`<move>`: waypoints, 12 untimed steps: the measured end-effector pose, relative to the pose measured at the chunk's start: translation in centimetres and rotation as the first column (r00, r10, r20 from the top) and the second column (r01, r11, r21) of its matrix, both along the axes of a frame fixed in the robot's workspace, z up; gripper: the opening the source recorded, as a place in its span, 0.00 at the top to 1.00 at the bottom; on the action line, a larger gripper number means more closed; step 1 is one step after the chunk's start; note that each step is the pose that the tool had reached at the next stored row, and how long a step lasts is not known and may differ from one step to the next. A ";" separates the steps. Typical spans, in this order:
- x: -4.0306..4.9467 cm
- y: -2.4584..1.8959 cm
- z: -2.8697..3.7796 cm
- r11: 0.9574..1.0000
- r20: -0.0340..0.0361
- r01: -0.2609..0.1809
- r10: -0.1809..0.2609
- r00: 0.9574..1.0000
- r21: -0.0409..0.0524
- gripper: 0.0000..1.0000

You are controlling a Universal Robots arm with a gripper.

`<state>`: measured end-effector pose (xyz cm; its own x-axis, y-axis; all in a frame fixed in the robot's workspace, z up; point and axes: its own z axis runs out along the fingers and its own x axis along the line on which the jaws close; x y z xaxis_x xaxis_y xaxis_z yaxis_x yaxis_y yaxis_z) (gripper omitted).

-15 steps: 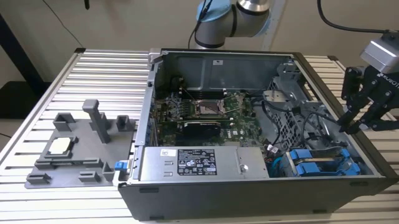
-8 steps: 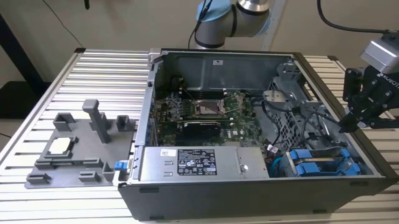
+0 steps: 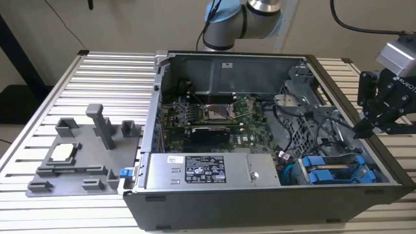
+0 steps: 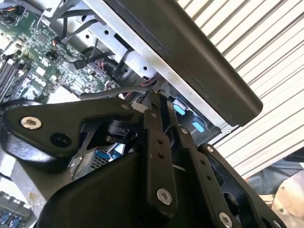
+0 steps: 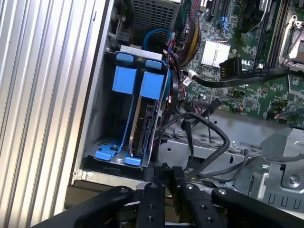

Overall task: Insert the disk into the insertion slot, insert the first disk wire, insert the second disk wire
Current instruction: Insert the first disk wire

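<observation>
Right now your hand (image 3: 365, 130) hangs at the rim of the open computer case (image 3: 227, 209), on the side at the exterior view's right. Its tips point down and inward over that wall. Its two fingers (image 5: 152, 202) are pressed close together, with just a thin dark line between the tips in the first wrist view. A black cable (image 5: 209, 128) loops inside the case right beside those tips. Most likely the fingers pinch it, and do not merely sit next to it.

Your disk (image 5: 144, 121) is already inside the case. It stands on edge in its blue caddy (image 5: 153, 85) in the drive bay, which is in the case corner nearest the hand. A second blue caddy (image 5: 124, 80) sits just beside it in the same bay, closer to the case's outer wall. A blue wire (image 5: 153, 34) curves just past the bay, deeper in the case.

The grey power-supply box (image 3: 208, 170) lies along the case's near wall, next to the bay. The green motherboard (image 3: 208, 114) fills the middle of the case floor, and a flat black cable (image 5: 256, 73) with a connector at its end lies across it.

The case rests on a ribbed metal table (image 3: 110, 83). A grey fixture (image 3: 78, 156) sits on that table outside the case, on the side away from the hand
</observation>
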<state>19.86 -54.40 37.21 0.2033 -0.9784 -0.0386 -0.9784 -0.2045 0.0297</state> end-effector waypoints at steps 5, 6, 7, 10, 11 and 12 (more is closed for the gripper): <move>-0.29 -0.01 -0.07 1.000 0.000 -0.001 0.001 1.000 0.000 0.81; -0.47 -0.03 -0.11 1.000 0.000 -0.001 0.001 1.000 0.000 0.81; -0.68 -0.05 -0.15 1.000 0.000 -0.001 0.001 1.000 0.000 0.81; -1.45 -0.14 -0.29 1.000 0.000 -0.001 0.001 1.000 0.000 0.81; -1.73 -0.18 -0.34 1.000 0.000 -0.001 0.001 1.000 0.000 0.81; -2.01 -0.22 -0.38 1.000 0.000 -0.001 0.001 1.000 0.000 0.81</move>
